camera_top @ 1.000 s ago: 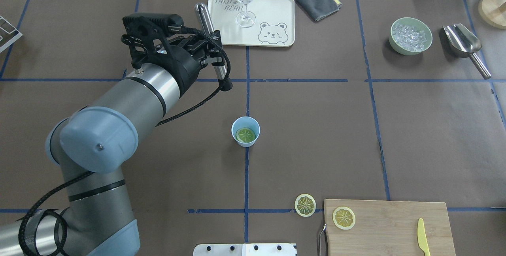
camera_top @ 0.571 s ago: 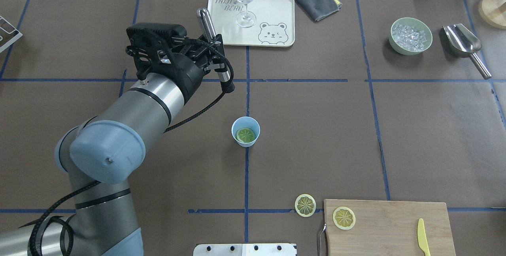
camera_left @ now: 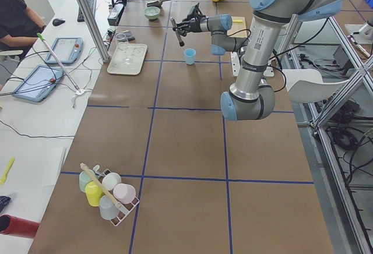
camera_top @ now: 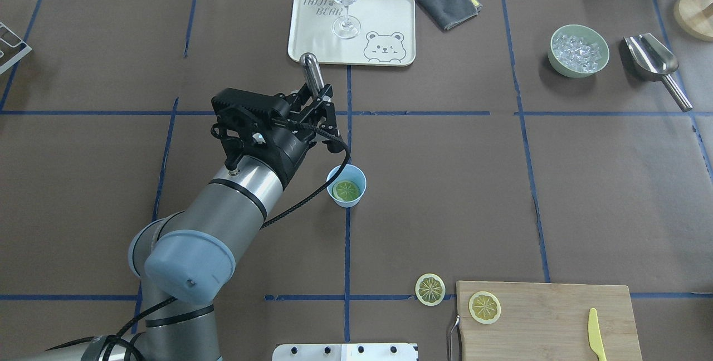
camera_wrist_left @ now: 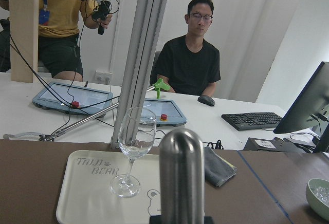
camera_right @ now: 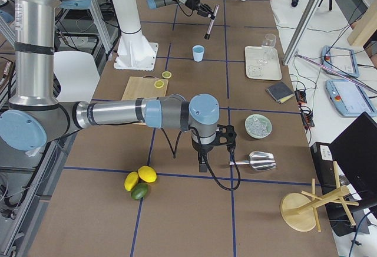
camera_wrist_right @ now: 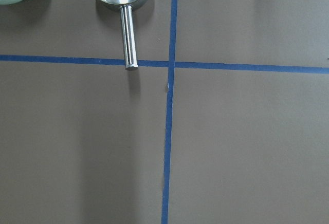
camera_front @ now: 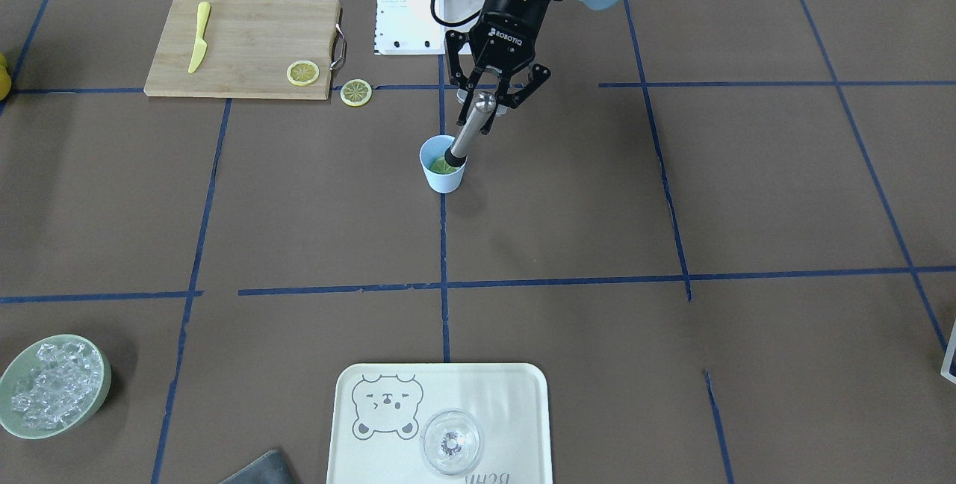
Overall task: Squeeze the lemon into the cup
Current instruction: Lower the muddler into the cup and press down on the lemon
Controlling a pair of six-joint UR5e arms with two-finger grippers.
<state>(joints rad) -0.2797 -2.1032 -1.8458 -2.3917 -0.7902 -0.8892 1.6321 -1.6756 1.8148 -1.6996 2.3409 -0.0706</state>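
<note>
At the desk's (camera_top: 445, 194) near right, a cutting board (camera_top: 557, 316) carries a spare slice (camera_top: 484, 307). In the middle stands the cup (camera_front: 442, 179), with the lemon (camera_top: 346, 189) lying flat inside. Just left and beyond, the left gripper (camera_front: 495, 95) is clenched on a tilted steel muddler (camera_front: 469, 129) held in the air. At the far right, the right gripper (camera_right: 202, 166) hangs near the scoop (camera_right: 259, 160); its jaws are wide open.
</note>
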